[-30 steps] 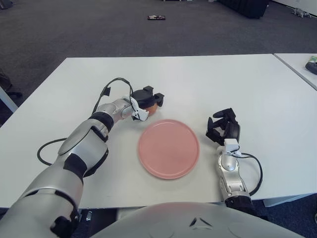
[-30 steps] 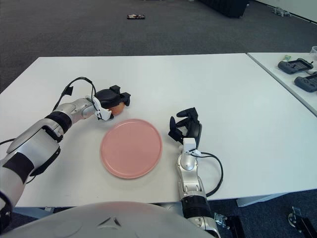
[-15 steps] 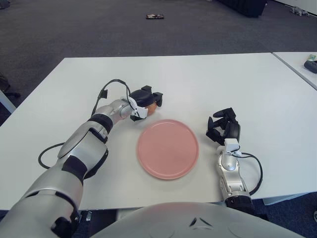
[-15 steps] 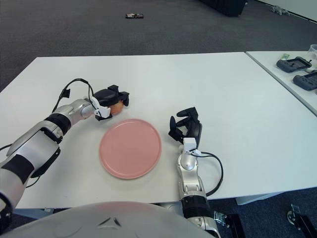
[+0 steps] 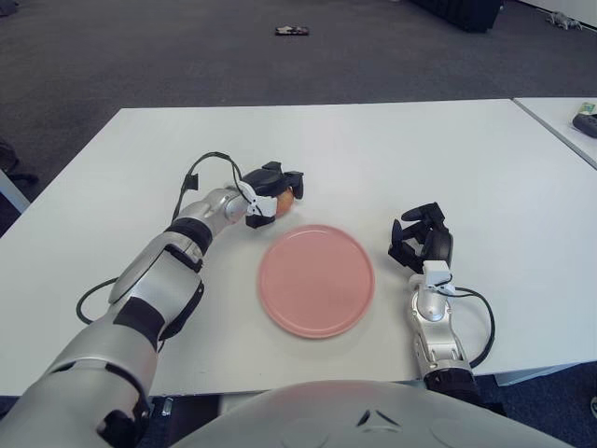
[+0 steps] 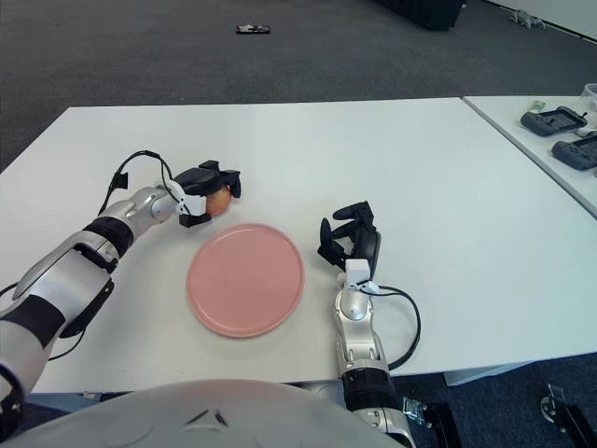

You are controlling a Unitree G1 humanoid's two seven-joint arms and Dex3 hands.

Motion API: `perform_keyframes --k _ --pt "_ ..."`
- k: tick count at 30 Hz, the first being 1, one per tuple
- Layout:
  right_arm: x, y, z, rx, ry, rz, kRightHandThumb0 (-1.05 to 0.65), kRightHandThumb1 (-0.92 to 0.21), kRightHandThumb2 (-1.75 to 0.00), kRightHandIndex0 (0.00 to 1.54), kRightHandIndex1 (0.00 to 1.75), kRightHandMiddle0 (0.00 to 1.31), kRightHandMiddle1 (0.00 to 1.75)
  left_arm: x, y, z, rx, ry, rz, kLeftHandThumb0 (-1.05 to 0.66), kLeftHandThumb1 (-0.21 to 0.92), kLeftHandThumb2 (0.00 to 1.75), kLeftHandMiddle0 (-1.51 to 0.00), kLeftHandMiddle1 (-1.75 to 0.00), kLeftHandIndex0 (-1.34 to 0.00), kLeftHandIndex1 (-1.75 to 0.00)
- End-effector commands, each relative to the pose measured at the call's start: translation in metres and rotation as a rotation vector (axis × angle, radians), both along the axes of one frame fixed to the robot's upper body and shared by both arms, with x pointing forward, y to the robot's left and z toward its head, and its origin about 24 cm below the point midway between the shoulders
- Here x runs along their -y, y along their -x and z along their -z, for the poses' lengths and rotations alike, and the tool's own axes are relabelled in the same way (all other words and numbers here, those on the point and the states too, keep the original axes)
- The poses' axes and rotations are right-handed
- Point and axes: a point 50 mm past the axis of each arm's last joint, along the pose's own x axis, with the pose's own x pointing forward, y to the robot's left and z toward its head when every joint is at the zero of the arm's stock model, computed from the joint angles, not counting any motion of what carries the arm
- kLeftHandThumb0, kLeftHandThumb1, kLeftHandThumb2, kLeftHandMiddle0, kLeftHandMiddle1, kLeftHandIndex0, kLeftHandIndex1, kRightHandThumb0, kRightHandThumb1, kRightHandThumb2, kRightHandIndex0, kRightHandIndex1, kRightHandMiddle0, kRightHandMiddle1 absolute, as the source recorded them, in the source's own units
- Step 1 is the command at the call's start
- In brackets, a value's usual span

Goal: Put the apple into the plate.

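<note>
An orange-red apple sits just beyond the far left rim of the pink plate, on the white table. My left hand is wrapped over the apple from the left, its black fingers curled around the top and sides, so only a sliver of the fruit shows. In the right eye view the apple peeks out under the same hand. My right hand shows to the right of the plate, fingers curled, holding nothing.
A black cable loops from my left forearm over the table. A second white table at the right carries dark devices. A small dark object lies on the grey carpet far behind.
My left hand with the apple has turned a little, but is still at the same place beside the plate. The right hand has not moved.
</note>
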Motion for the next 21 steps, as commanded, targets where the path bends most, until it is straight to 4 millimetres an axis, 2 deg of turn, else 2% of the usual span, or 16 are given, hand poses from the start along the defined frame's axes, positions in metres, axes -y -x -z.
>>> perform_keyframes --k 1,8,21 --pt "0.001 -0.003 -0.005 0.029 -0.001 0.006 -0.40 -0.60 -0.97 0.67 1.64 0.40 1.75 -0.008 0.013 0.022 -0.091 0.006 -0.045 0.00 -0.11 1.73 -1.00 -1.55 -0.70 -1.75" --pt "0.001 -0.003 -0.004 0.025 -0.001 0.009 -0.40 -0.60 -0.97 0.68 1.65 0.39 1.75 -0.010 0.012 0.020 -0.118 0.101 -0.081 0.00 -0.11 1.73 -1.00 -1.55 -0.70 -1.75" --pt "0.000 -0.003 -0.004 0.027 -0.007 0.009 -0.40 -0.60 -0.97 0.68 1.64 0.39 1.75 -0.012 0.008 -0.004 -0.141 0.408 -0.121 0.00 -0.09 1.72 -0.98 -1.57 -0.69 -1.75"
